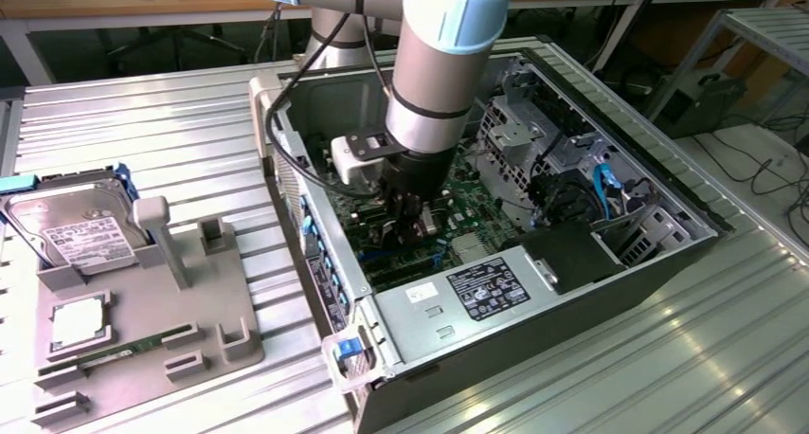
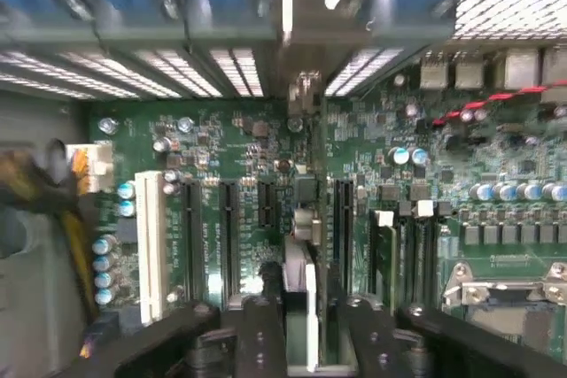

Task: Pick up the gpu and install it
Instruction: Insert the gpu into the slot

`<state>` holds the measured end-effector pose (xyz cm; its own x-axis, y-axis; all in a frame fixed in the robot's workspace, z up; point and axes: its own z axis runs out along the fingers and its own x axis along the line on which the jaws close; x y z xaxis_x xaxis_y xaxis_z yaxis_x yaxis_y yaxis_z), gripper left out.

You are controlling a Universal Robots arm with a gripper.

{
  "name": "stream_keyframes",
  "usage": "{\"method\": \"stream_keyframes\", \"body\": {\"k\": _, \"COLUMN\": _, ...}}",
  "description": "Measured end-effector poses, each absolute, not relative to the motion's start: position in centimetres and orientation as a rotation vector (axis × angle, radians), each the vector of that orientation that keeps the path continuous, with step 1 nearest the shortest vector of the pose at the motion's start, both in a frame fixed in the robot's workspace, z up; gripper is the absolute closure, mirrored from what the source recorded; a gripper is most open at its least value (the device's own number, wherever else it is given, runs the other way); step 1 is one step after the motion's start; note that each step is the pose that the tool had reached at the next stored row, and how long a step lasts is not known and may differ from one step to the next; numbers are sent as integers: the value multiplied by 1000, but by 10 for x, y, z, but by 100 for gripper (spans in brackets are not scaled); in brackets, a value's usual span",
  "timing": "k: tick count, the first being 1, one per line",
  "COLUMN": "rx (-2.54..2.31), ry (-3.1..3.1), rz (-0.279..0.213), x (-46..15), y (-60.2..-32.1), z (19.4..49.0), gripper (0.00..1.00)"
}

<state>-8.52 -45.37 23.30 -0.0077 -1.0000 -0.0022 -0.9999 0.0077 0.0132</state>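
While clamped edge-on between the black gripper [image 2: 297, 325] fingers, thin flat gpu [image 2: 299, 285] poised over glossy green motherboard [image 2: 239, 174] slots, inside boxy open metal case [image 1: 657, 263]; at nine o'clock, grey tray [image 1: 139, 358] cradling silver hard drive [image 1: 76, 230].

The worktop [image 1: 152, 121] is showing as ribbed bare metal with a dull sheen. The computer case [image 1: 657, 263] is looking like matt dark painted metal, its power supply [image 1: 442, 311] plain grey sheet metal carrying a black printed label. The motherboard [image 2: 230, 157] is appearing as glossy green laminate studded with shiny silver capacitors. The holder tray [image 1: 139, 358] is reading as matt grey plastic; the hard drive [image 1: 76, 235] in it is gleaming silver with a white paper label.
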Motion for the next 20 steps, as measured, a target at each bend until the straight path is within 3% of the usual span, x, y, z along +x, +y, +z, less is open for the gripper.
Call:
{"method": "stream_keyframes", "body": {"k": 1, "rx": 2207, "ry": -2224, "rz": -17, "x": -85, "y": -454, "z": 233, "gripper": 72}}
{"method": "stream_keyframes", "body": {"k": 2, "rx": 2206, "ry": -2223, "rz": -16, "x": -85, "y": -454, "z": 234, "gripper": 65}}
{"method": "stream_keyframes", "body": {"k": 16, "rx": 2211, "ry": -2228, "rz": -5, "x": -85, "y": -454, "z": 288, "gripper": 65}}
{"method": "stream_keyframes", "body": {"k": 20, "rx": 2214, "ry": -2229, "rz": -2, "x": -85, "y": -454, "z": 290, "gripper": 67}}
